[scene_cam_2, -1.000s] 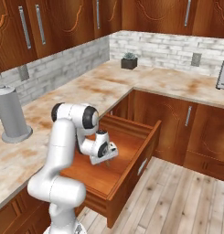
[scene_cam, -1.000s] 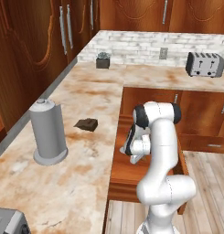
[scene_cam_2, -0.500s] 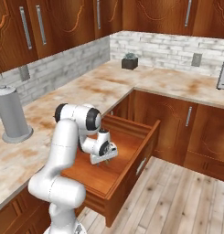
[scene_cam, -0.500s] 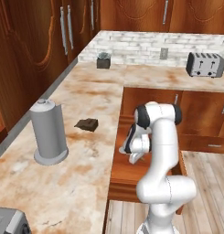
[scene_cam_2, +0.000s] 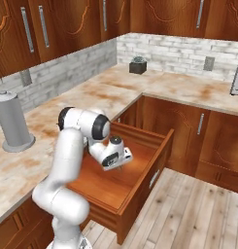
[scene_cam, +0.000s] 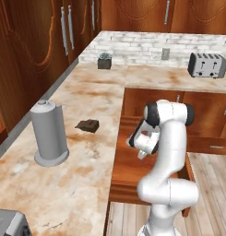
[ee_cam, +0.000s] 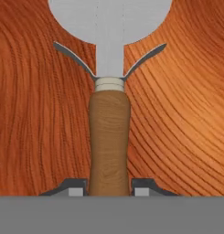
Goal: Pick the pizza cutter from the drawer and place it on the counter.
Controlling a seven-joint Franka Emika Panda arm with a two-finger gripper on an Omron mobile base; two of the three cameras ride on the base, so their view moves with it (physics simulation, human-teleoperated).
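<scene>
Left base view: white arm bends down into the open drawer (scene_cam: 128, 170), reddish-brown wood, beside the blotched beige marble counter (scene_cam: 82, 152); grey cylinder (scene_cam: 50, 133) and dark wedge (scene_cam: 88, 125) stand well apart there.
Right base view: gripper (scene_cam_2: 121, 160) hangs low over the drawer's flat bottom, walls near on both sides.
Hand view: pizza cutter (ee_cam: 109, 123) seen against grained drawer wood, brown handle between the two fingertips (ee_cam: 76, 188), silver disc beyond; whether the claw has clamped it, cannot tell.

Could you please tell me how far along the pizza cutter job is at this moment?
Done: the reddish-brown wooden drawer stands open. In progress: the gripper is at the brown-handled, silver-wheeled pizza cutter; whether it has clamped it yet, cannot tell. Left: lifting it out and setting it on the beige marble-look counter.
</scene>
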